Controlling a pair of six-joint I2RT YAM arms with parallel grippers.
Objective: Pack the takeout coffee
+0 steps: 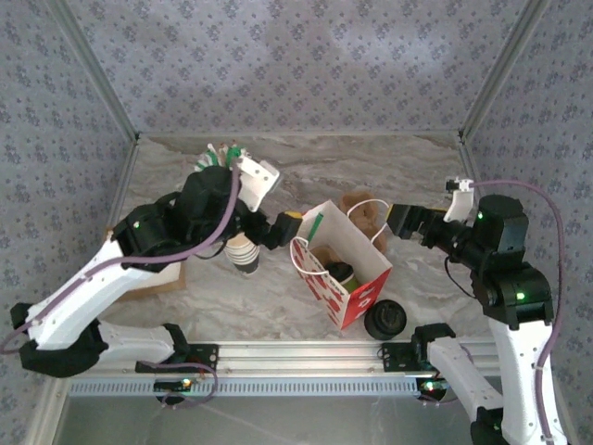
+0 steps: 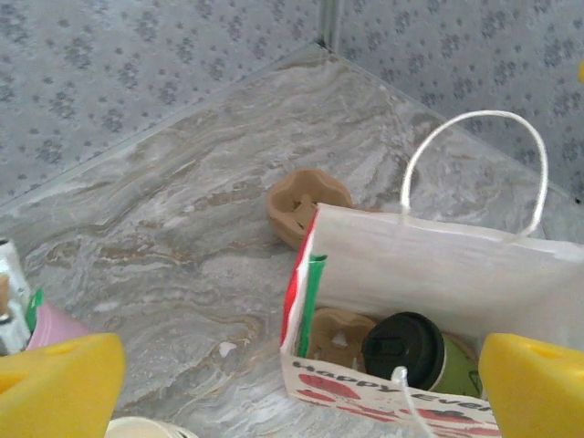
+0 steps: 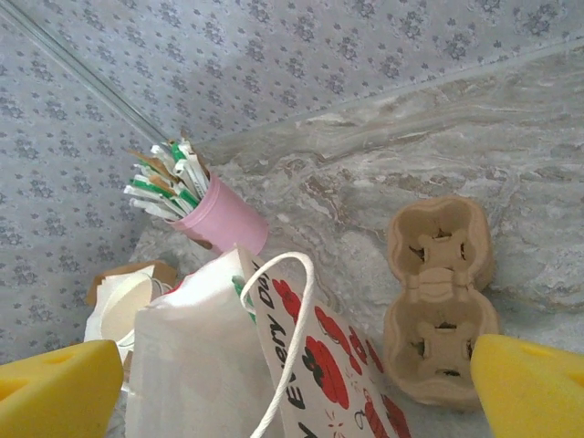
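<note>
The takeout coffee (image 2: 415,351), a small cup with a black lid and green sides, stands inside the white paper bag (image 2: 438,265) with red print, in a brown cup carrier (image 2: 336,336). From above, the coffee (image 1: 343,273) sits low in the open bag (image 1: 361,287) at the table's middle. My left gripper (image 1: 281,229) hovers just left of the bag, open, its yellow fingertips (image 2: 59,383) wide apart and empty. My right gripper (image 1: 397,222) is open behind the bag's right side, above the bag's handle (image 3: 297,328), holding nothing.
A second brown cup carrier (image 3: 441,301) lies on the marble table behind the bag. A pile of black lids (image 1: 384,320) sits right of the bag near the front rail. A stack of white cups (image 1: 244,255) and a pink cup of sticks (image 3: 219,214) stand to the left.
</note>
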